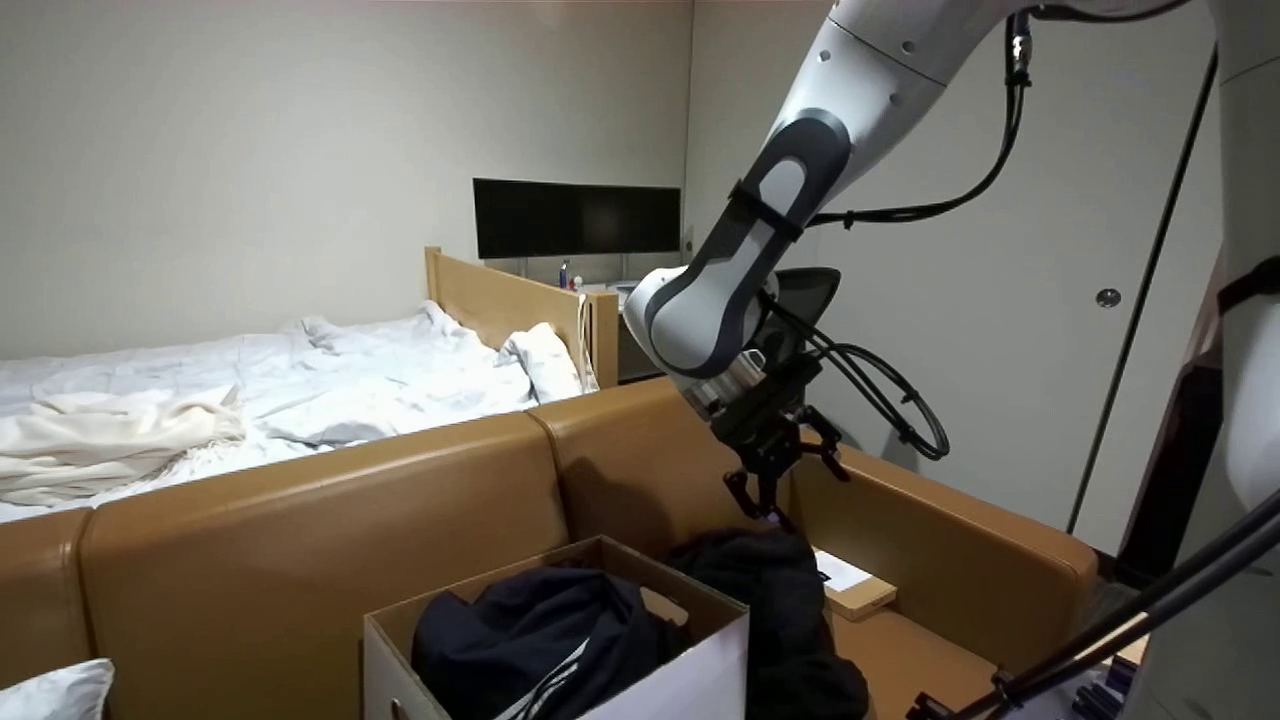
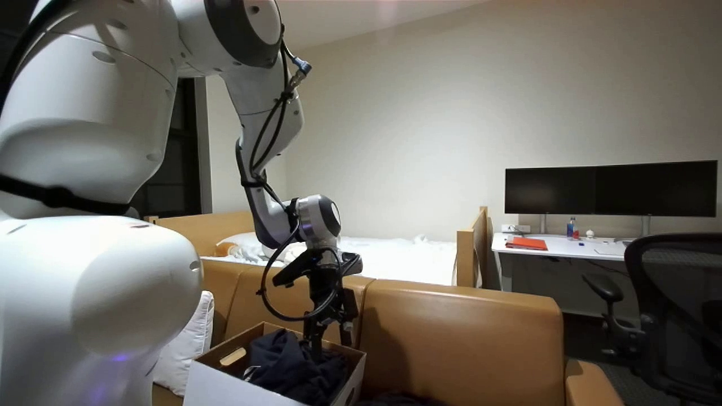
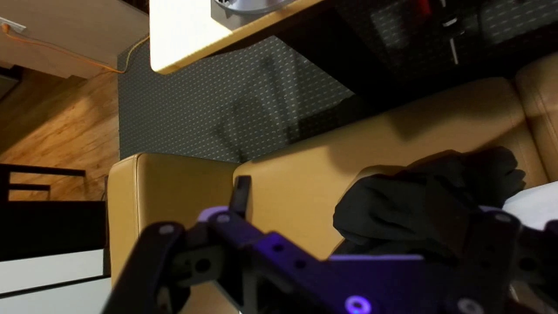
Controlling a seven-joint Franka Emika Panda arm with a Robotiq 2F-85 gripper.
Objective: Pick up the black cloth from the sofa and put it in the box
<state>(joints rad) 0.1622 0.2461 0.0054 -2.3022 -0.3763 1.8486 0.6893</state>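
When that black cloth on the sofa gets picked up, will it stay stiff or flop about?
The black cloth will probably hang limp: it lies slumped in soft folds. Gripped at one spot, it may trail a loose end, though now bunched up on the sofa. It could also brush the box, which stands close beside it.

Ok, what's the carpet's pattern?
Small pale dashes on dark grey; the carpet shows best in the wrist view.

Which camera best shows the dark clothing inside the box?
An exterior view: the dark clothing shows large in the open box, white stripes plain, clear of the jaws. The same clothing also appears in an exterior view, smaller and partly behind the jaws. The wrist view doesn't show it.
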